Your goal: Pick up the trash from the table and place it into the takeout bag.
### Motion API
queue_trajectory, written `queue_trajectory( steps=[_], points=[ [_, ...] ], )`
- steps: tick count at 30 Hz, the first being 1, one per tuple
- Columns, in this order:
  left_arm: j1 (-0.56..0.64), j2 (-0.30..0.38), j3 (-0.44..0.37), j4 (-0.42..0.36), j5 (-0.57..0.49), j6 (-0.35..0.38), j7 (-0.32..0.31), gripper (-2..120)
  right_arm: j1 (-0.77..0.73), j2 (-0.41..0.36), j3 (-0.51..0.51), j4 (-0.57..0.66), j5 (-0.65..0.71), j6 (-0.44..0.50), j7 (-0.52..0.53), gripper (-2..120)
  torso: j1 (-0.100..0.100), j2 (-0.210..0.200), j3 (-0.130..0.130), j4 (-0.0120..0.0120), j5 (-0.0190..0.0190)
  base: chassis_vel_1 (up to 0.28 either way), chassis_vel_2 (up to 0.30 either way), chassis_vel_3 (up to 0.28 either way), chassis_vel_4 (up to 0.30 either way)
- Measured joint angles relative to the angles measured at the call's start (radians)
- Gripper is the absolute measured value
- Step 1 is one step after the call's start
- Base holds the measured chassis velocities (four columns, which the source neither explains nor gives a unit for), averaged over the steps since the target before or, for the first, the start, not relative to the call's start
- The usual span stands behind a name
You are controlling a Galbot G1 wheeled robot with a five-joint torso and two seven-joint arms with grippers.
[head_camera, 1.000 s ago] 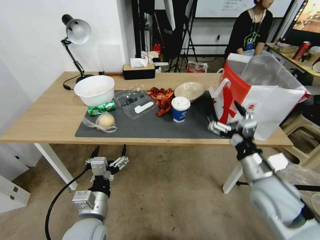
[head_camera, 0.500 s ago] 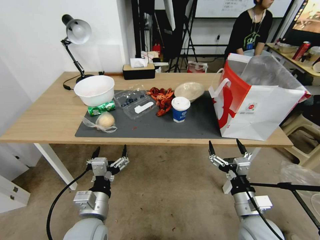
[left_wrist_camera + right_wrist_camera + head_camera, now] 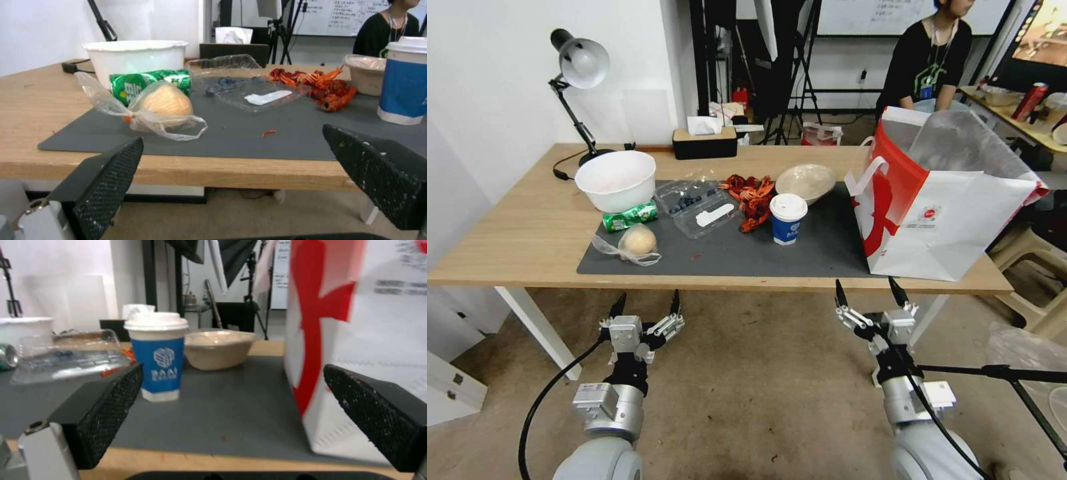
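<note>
Both arms are below the near edge of the table [image 3: 507, 257], empty. Left gripper [image 3: 647, 305] is spread wide and holds nothing; straight ahead of it and above, on the grey mat [image 3: 800, 257], is the bagged bun [image 3: 637, 241], with the crushed green can [image 3: 630, 216] and white bowl [image 3: 616, 179] just behind the bun. Clear clamshell [image 3: 697, 205] and red shells [image 3: 750, 195] lie farther in, toward the other arm's side. Right gripper [image 3: 870, 299] is also spread, nothing between its fingers, under the table edge. Ahead of it and slightly toward the left arm stands the blue paper cup [image 3: 788, 218], upright with its lid on, beige bowl [image 3: 806, 181] behind it. The takeout bag [image 3: 954, 217] stands upright on the table directly ahead and to its outer side, mouth open, liner sticking up, near the table's right end.
</note>
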Motion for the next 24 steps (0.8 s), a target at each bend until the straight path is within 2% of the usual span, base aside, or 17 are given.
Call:
queue_trajectory(
  steps=[2, 5, 10, 12, 17, 24],
  points=[
    [0.0, 0.0, 0.0, 0.0, 0.0, 0.0, 0.0, 100, 0.024, -0.008, -0.01, 0.001, 0.019, -0.019, -0.003, 100, 0.0, 0.0, 0.0, 0.0001, 0.0001, 0.0, 0.0, 0.0, 0.0],
    [-0.001, 0.0, -0.001, 0.0, 0.0, 0.0, 0.0, 100, 0.126, -0.052, -0.063, -0.001, 0.133, -0.118, -0.011, 100, 0.0, 0.0, 0.0, 0.0, 0.0001, 0.0, 0.0, 0.0, 0.0],
    [0.0, -0.001, -0.001, 0.0, 0.001, 0.0, 0.0, 100, 0.22, -0.08, -0.105, -0.027, 0.214, -0.189, -0.013, 100, 0.0, 0.0, 0.0, -0.0001, 0.0002, 0.0, 0.0, 0.0, 0.0],
    [0.0, -0.003, -0.001, 0.0, 0.003, 0.0, 0.0, 100, 0.312, -0.1, -0.144, -0.057, 0.279, -0.251, -0.006, 100, 0.0, 0.0, 0.0, 0.0001, 0.0002, 0.0, 0.0, 0.0, 0.0],
    [0.0, -0.003, -0.001, 0.0, 0.004, 0.0, 0.0, 100, 0.408, -0.113, -0.183, -0.097, 0.332, -0.306, 0.008, 100, 0.0, 0.0, 0.0, 0.0001, 0.0003, 0.0, 0.0, 0.0, 0.0],
    [0.0, -0.003, -0.007, 0.005, 0.007, -0.002, 0.0, 100, 0.576, -0.111, -0.271, -0.189, 0.459, -0.436, 0.071, 100, 0.0, 0.0, 0.0, 0.0, 0.0, 0.0, 0.0, 0.0, 0.0]
  ],
)
